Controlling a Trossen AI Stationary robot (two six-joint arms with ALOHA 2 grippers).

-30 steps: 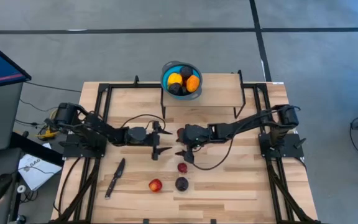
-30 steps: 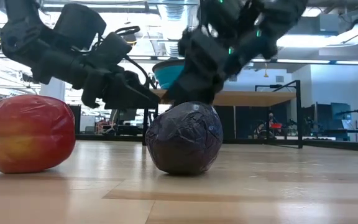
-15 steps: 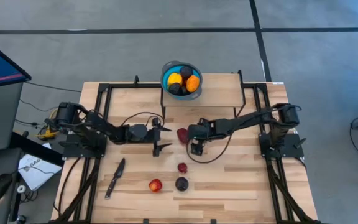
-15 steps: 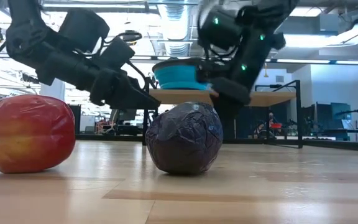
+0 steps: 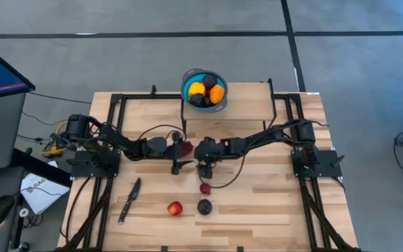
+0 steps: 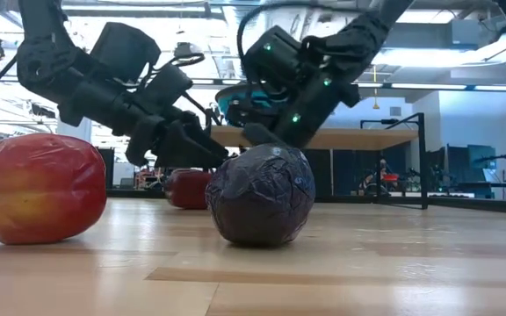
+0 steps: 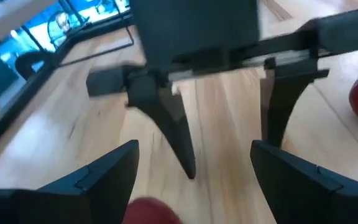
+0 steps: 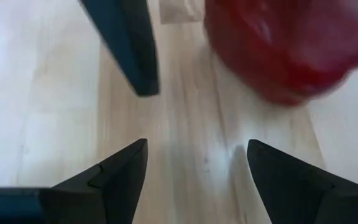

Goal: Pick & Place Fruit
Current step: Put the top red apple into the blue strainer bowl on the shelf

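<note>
A dark red fruit (image 5: 185, 148) lies on the table at its middle, between my two grippers; it also shows in the low view (image 6: 189, 188). My left gripper (image 5: 178, 155) is open, and the fruit (image 7: 154, 211) sits between its fingers, nearer the far one; I cannot tell whether it touches. My right gripper (image 5: 201, 160) is open and empty, facing the left gripper, with the fruit (image 8: 291, 50) just ahead of it. Nearer the front lie a small red fruit (image 5: 205, 188), a dark purple fruit (image 5: 204, 206) and a red-and-yellow fruit (image 5: 175, 208).
A blue bowl (image 5: 187, 82) holding orange, yellow and dark fruits stands on a raised wooden shelf (image 5: 243, 105) at the far middle. A dark knife (image 5: 130, 198) lies at the front left. In the low view the purple fruit (image 6: 260, 195) and red-and-yellow fruit (image 6: 42, 187) stand close.
My right gripper has gone toward the table's left edge, up to my left gripper. The dark red fruit has moved along the table toward the left, from beside the right gripper to between the left gripper's fingers.
</note>
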